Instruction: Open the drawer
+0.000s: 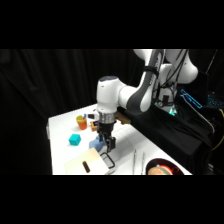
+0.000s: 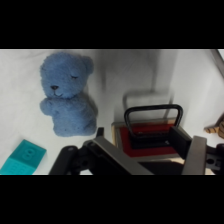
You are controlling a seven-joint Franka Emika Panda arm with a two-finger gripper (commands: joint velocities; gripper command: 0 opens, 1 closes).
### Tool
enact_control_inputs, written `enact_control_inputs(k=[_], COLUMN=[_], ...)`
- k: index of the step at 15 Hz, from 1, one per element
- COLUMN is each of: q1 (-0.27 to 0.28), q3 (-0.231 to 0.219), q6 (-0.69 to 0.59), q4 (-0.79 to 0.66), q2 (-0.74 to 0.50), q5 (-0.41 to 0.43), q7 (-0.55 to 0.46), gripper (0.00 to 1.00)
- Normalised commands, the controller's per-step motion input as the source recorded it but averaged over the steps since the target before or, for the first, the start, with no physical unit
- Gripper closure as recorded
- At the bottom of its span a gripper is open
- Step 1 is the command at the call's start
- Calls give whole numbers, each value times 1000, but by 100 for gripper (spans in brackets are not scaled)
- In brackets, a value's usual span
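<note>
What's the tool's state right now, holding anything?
Tool: open, holding nothing; its fingers hang above and just short of the drawer's black loop handle.

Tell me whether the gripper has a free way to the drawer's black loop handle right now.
Probably yes. In the wrist view the handle stands just ahead of the gripper, with nothing between. The blue teddy bear and teal cube lie off to one side.

The white arm bends down over the table, its pincer pointing downward, fingers spread apart.
</note>
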Motion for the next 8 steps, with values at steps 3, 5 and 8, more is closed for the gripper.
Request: enact_control_inputs(k=[3,5,8], q1=[143,137,124], q3=[-111,-125,-116], q6=[236,232,238], q4=[108,126,136], q2=[162,172,199], q5=[-161,-148,-120], q7=[203,182,157], gripper=[0,0,0])
